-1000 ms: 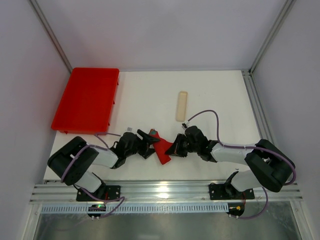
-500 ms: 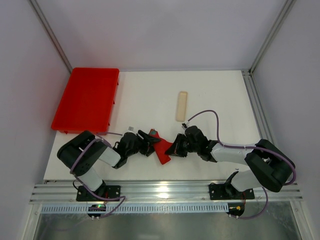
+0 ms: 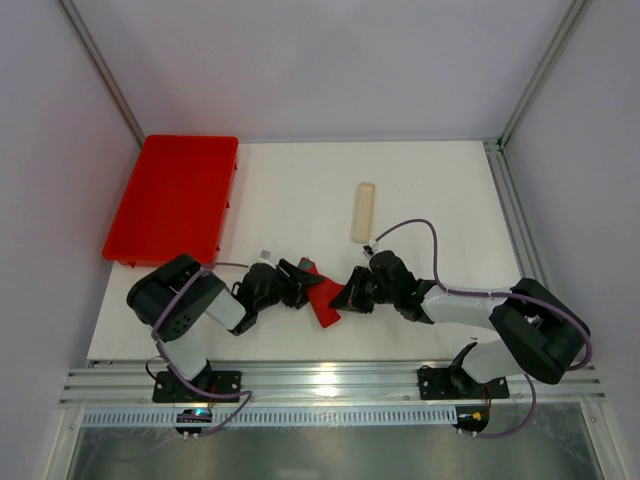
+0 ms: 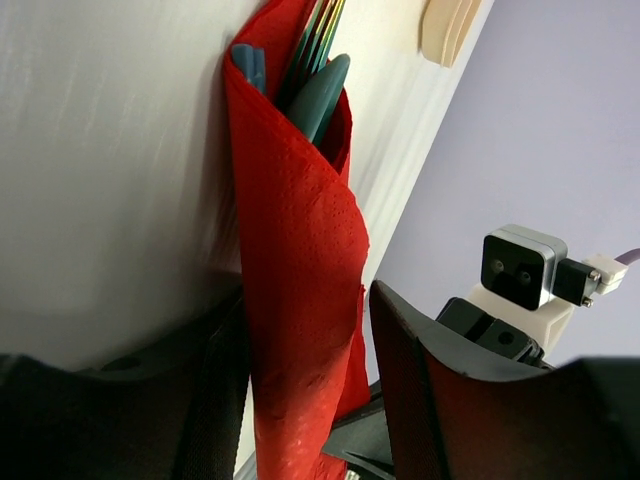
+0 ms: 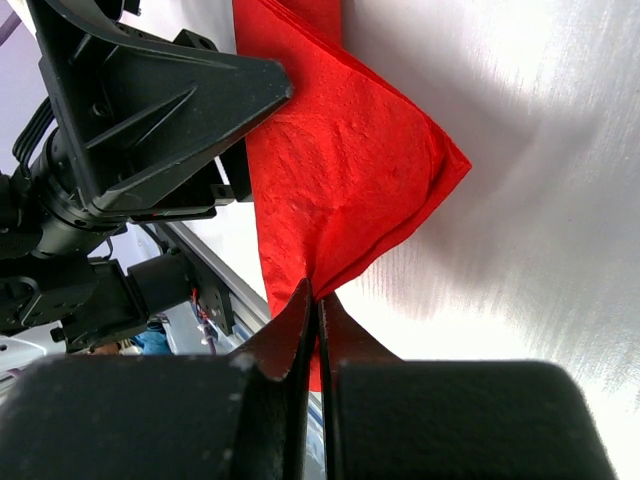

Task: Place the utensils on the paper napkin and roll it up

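Note:
The paper napkin (image 3: 320, 298) lies rolled into a red tube on the table between my two grippers. In the left wrist view the roll (image 4: 295, 260) runs away from the camera, and the teal utensils (image 4: 318, 95) stick out of its far open end. My left gripper (image 4: 308, 300) is open, with its jaws either side of the roll's near end and a gap on the right side; it also shows in the top view (image 3: 300, 283). My right gripper (image 5: 315, 300) is shut on a loose corner of the napkin (image 5: 340, 170); it also shows in the top view (image 3: 345, 297).
A pale beige oblong strip (image 3: 363, 212) lies on the table behind the grippers, and its end also shows in the left wrist view (image 4: 450, 25). A big red plastic tray (image 3: 175, 198) sits at the back left. The table's front rail runs under both arms' bases.
The left arm's elbow has swung right and closer to the napkin. Both grippers and the rolled napkin have stayed almost in place.

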`<state>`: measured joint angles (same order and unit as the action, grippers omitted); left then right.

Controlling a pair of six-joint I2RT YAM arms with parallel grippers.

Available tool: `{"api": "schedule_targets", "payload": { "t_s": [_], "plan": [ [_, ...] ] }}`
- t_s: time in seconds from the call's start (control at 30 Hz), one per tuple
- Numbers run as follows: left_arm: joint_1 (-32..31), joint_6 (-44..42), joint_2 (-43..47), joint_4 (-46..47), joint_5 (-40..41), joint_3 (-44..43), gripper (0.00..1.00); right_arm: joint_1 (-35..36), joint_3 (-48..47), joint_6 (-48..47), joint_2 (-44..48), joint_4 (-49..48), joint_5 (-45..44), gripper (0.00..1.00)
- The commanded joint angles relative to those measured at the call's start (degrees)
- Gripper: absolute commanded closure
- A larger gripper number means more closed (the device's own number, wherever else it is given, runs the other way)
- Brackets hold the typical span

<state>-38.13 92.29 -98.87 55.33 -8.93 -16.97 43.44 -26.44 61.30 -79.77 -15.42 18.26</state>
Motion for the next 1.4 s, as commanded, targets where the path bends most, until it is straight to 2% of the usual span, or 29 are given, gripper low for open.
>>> {"api": "schedule_targets", "payload": {
  "t_s": [0.0, 0.27, 0.43, 0.53, 0.57, 0.67, 0.83, 0.9, 1.03, 1.17, 1.3, 1.37],
  "plan": [
    [0.4, -4.0, -2.3, -0.3, 0.3, -1.2, 0.50, 0.3, -2.3, 0.1, -0.1, -2.3, 0.6, 0.96],
    [0.6, -4.9, -4.5, 5.3, 0.7, -0.7, 0.55, 0.3, -2.1, -0.1, -0.8, -2.5, 0.5, 0.96],
    [1.0, -5.4, -6.4, 8.2, 1.2, -0.3, 0.65, 0.2, -2.1, -0.1, -0.8, -2.4, 0.7, 0.96],
    [1.3, -5.5, -7.6, 11.1, 0.7, 0.0, 0.80, 0.3, -2.0, -0.3, -0.8, -2.3, 0.6, 0.96],
    [1.7, -5.5, -8.8, 13.1, 0.2, 0.1, 0.88, 0.3, -2.0, -0.4, -0.9, -2.3, 0.5, 0.96],
    [2.0, -5.8, -11.0, 15.5, -0.6, -0.3, 1.00, 0.3, -2.0, -0.7, -1.0, -2.0, 0.5, 0.96],
    [2.1, -7.2, -12.8, 19.8, -2.1, -1.0, 1.00, 0.4, -3.1, -4.2, -1.1, -0.3, 1.5, 0.96],
    [2.2, -9.5, -12.1, 19.7, -2.4, -1.3, 1.00, 0.6, -3.4, -5.9, 0.0, 2.0, -0.7, 0.96],
    [2.2, -14.3, -9.1, 17.5, -4.0, -1.8, 1.00, 0.8, -4.7, -10.2, 4.1, 10.5, -5.3, 0.84],
    [2.2, -17.4, -7.3, 18.8, -7.5, -2.7, 1.00, 0.8, -5.2, -15.6, 9.3, 17.2, -8.5, 0.67],
    [2.3, -20.0, -5.4, 20.2, -10.9, -2.5, 1.00, 0.8, -5.7, -19.5, 15.5, 23.4, -11.5, 0.58],
    [2.2, -22.1, -4.0, 20.7, -13.0, -2.3, 1.00, 0.8, -5.6, -21.6, 17.6, 25.3, -11.9, 0.56]
  ]
}}
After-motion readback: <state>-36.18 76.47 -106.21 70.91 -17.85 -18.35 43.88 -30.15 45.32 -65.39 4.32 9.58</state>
